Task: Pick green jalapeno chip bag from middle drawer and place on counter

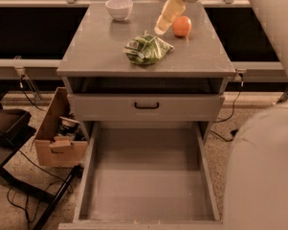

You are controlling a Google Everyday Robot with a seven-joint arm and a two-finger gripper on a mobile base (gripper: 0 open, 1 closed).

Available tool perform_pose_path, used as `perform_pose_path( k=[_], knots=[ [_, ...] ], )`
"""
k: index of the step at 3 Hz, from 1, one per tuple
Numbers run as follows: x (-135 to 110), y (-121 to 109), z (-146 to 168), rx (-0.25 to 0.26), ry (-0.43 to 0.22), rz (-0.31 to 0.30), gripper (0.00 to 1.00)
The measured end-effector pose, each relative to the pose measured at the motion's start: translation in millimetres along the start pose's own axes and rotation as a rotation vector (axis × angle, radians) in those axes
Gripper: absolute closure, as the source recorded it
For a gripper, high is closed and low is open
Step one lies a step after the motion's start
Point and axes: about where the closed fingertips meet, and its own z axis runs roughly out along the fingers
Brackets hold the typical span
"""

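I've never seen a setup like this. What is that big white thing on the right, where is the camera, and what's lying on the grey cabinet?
The big white shapes on the right are the robot's own arm and body. There is only one camera, and it looks down on the cabinet from the front. At the arm's end is the gripper, the robot's hand. It is the yellowish part hanging over the back of the counter, beside the orange. Nothing shows in its grasp. The green jalapeno chip bag lies on the counter, apart from the gripper, and a white bowl sits at the back. Below, a drawer front with a black handle is shut, and the middle drawer is pulled out, showing its bare floor. A cardboard box sits on the floor to the left.
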Motion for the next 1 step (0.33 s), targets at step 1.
perform_pose_path(
  k=[1],
  knots=[
    [44.4, -29.5, -83.4, 0.191, 0.128, 0.096, 0.00]
  ],
)
